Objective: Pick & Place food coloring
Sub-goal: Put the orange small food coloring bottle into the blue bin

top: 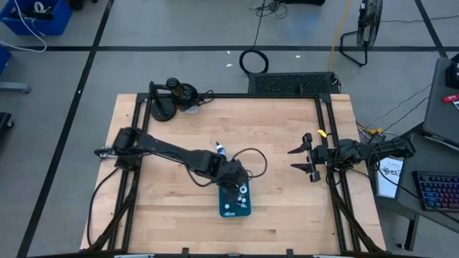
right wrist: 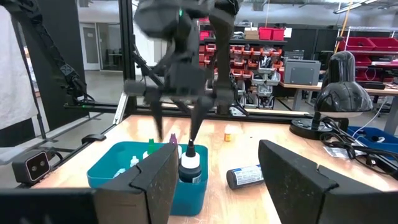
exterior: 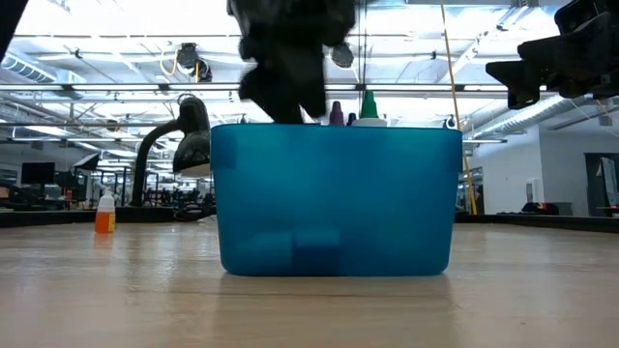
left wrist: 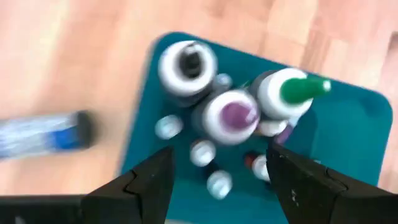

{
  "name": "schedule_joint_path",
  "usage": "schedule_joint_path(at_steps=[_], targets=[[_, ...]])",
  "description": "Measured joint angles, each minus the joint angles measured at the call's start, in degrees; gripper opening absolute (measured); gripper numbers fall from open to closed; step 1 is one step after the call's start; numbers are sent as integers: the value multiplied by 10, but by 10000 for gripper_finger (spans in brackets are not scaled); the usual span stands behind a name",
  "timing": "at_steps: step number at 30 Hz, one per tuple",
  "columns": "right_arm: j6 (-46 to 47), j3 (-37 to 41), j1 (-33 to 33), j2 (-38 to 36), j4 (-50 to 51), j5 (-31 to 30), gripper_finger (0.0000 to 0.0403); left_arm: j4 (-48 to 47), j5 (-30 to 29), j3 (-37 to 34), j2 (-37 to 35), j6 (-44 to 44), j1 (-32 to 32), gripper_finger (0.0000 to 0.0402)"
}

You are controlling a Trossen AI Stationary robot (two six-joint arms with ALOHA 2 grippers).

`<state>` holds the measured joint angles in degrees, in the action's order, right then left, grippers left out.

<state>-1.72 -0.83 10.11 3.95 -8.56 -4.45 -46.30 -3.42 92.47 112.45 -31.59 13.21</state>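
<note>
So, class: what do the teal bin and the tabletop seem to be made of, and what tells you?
Teal bin: probably plastic, smooth and slightly see-through, since dim shapes show through its wall in the low view. Tabletop: looks like wood, pale with a slightly glossy finish, showing plank seams and grain from above.

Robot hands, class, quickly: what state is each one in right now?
Left hand: open, empty, above the teal plastic bin of small white-capped food coloring bottles.
Right hand: open, empty, parked at the table's right side.
</note>
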Motion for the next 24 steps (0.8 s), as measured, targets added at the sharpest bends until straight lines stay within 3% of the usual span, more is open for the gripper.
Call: schedule_joint_path(at_steps=[6,15,18,24], targets=[[0,0,0,0,1,0,212,-134,-85,0,-67,-75,33,253],[0,0,0,0,2,0,212,-421,-135,0,-115,-352,119,253],[0,0,0,0,2,0,212,-439,-138,-1,-116,-379,129,253],[0,0,0,0,2,0,212,-402,-120,-50,-131,-334,111,253]])
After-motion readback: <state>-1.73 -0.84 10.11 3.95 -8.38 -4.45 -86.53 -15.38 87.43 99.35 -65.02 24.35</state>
